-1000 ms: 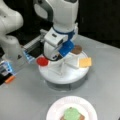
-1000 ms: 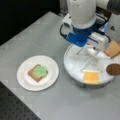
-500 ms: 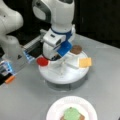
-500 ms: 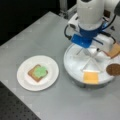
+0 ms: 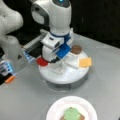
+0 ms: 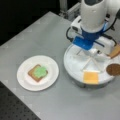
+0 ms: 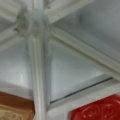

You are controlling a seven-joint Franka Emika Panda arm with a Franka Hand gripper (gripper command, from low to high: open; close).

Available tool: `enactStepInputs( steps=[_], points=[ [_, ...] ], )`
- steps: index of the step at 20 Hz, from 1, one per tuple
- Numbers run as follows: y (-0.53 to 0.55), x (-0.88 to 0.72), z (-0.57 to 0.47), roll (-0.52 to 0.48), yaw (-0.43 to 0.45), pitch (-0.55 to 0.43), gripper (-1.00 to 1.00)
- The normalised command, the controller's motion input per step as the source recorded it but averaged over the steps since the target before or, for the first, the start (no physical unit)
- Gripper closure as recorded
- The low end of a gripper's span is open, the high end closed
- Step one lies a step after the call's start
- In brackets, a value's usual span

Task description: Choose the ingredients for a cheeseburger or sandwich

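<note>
1. White round divided tray (image 5: 62, 75) sits on the grey table (image 5: 105, 82); my arm hangs directly over its hub, low among the dividers.
2. Gripper (image 5: 53, 58): fingertips are hidden behind the wrist housing in both front views, and the wrist view shows none, so I cannot tell whether the jaws are spread or closed.
3. Wrist view: tray hub (image 7: 33, 21) at 11 o'clock, with an empty wedge below it. Red round (image 7: 100, 110) lies at 5 o'clock, and a brown toast square (image 7: 15, 112) at 7 o'clock.
4. In a front view the red round (image 5: 42, 61) shows at the tray's 9 o'clock, just beside the gripper. Dark brown patty (image 5: 76, 49) sits at 1 o'clock, cheese square (image 5: 85, 62) at 3 o'clock.
5. In a front view the toast square (image 6: 115, 51) shows at the tray's 2 o'clock.
6. White paper plate (image 6: 25, 80), well apart from the tray, carries the sandwich (image 6: 37, 73) so far: one toast square with the green round on top.
</note>
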Motion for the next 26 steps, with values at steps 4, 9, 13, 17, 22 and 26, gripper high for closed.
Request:
enactStepInputs(
  steps=[4, 9, 13, 17, 22, 26],
  points=[
    [0.19, -0.26, -0.18, 0.010, -0.106, -0.314, -1.00],
    [0.22, -0.23, -0.14, 0.016, -0.118, -0.281, -1.00],
    [0.15, -0.20, -0.12, 0.040, -0.093, -0.246, -1.00],
    [0.08, -0.16, -0.16, 0.043, -0.081, -0.239, -1.00],
    [0.05, -0.15, -0.17, 0.044, -0.056, -0.213, -1.00],
    [0.05, -0.12, -0.16, 0.048, -0.050, -0.189, -1.00]
  ],
)
